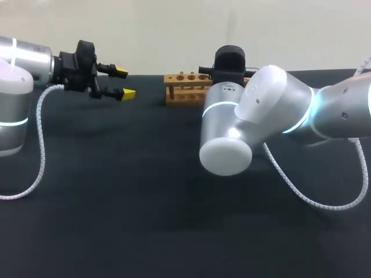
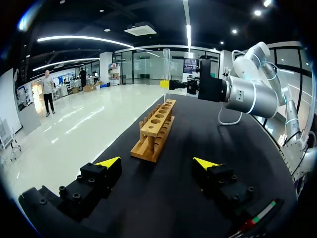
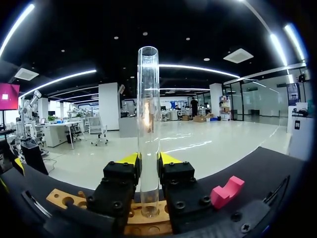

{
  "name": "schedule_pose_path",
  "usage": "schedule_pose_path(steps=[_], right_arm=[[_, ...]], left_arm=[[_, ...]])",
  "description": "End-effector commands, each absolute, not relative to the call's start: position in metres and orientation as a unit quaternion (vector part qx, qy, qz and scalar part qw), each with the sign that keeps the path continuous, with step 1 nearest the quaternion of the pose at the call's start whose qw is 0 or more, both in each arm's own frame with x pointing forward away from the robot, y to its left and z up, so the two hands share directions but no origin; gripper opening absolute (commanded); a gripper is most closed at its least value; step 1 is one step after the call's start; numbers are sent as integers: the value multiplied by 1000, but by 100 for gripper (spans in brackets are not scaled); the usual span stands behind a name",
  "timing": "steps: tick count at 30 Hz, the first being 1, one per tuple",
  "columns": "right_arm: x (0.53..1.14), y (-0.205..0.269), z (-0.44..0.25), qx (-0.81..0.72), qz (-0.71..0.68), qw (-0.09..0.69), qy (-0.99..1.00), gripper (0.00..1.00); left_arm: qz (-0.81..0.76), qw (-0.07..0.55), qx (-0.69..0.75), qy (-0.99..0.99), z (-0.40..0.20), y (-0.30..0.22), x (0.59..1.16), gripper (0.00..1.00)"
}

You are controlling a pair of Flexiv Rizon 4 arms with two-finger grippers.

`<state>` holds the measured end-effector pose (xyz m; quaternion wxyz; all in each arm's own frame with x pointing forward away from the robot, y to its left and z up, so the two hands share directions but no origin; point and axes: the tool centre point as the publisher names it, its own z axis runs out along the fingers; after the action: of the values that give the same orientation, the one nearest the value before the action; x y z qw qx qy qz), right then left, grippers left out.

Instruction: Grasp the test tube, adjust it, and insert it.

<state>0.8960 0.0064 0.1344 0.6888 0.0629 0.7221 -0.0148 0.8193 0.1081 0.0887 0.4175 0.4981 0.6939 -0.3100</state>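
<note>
Right gripper (image 3: 149,159) grips the test tube (image 3: 148,114) upright, base just above the wooden rack (image 3: 74,201). It looks grasped and aligned, with insertion left. Left gripper (image 2: 157,162) hangs wide open, empty, left of the rack.

Wooden rack (image 1: 183,91) partly behind right arm (image 1: 272,101), its jaws hidden in head view, left arm (image 1: 23,58) cropped

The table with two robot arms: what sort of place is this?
Probably a robotics lab's test bench: a wooden rack stands on a dark table, the right gripper holds a glass test tube upright over it, and the left gripper hangs open.
</note>
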Motion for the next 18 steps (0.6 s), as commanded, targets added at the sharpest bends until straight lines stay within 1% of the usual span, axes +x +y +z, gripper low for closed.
schedule_pose_path(steps=[1, 18], right_arm=[[899, 7, 129, 63, -13, 688, 722, 0], [895, 11, 106, 91, -11, 678, 729, 0]], left_arm=[[-310, 420, 498, 692, 88, 109, 818, 100], [-310, 420, 498, 692, 88, 109, 818, 100]])
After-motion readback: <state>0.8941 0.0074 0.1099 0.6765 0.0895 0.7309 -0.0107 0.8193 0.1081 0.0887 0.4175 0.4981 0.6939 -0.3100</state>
